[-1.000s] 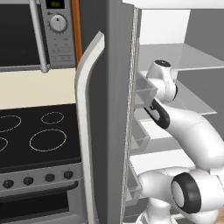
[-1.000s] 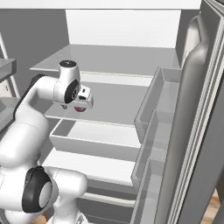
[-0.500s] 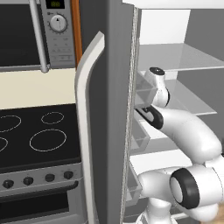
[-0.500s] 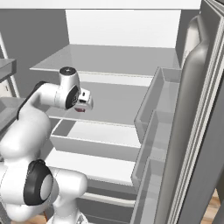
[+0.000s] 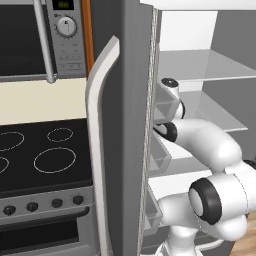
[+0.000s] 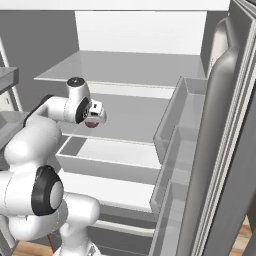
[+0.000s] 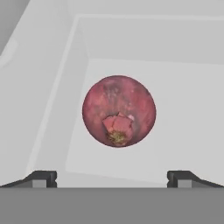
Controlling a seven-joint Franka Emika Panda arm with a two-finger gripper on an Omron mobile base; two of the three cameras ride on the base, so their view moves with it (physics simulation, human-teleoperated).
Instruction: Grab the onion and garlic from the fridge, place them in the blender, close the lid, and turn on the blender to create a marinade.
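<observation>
The onion [image 7: 119,111], a dark red ball with its root end up, lies on a clear grey glass shelf inside the open fridge [image 6: 135,107]. My gripper [image 7: 111,177] hovers just above it, open. The fingertips [image 7: 43,178] stand wider apart than the onion and do not touch it. From the right base view the onion [image 6: 91,123] peeks out directly under the gripper [image 6: 95,118], at the shelf's left side. The left base view shows the arm reaching behind the grey fridge door [image 5: 125,125]. The garlic, the blender and the lid are out of view.
The fridge door with clear bins [image 6: 172,130] stands open on the right. A drawer [image 6: 107,155] sits below the shelf. Left of the fridge are a black cooktop [image 5: 45,155] and a microwave [image 5: 30,40]. The curved white handle [image 5: 97,150] runs down the door.
The arm has folded and the hand has shifted slightly deeper and left over the shelf. The onion stays in the same spot under the gripper.
</observation>
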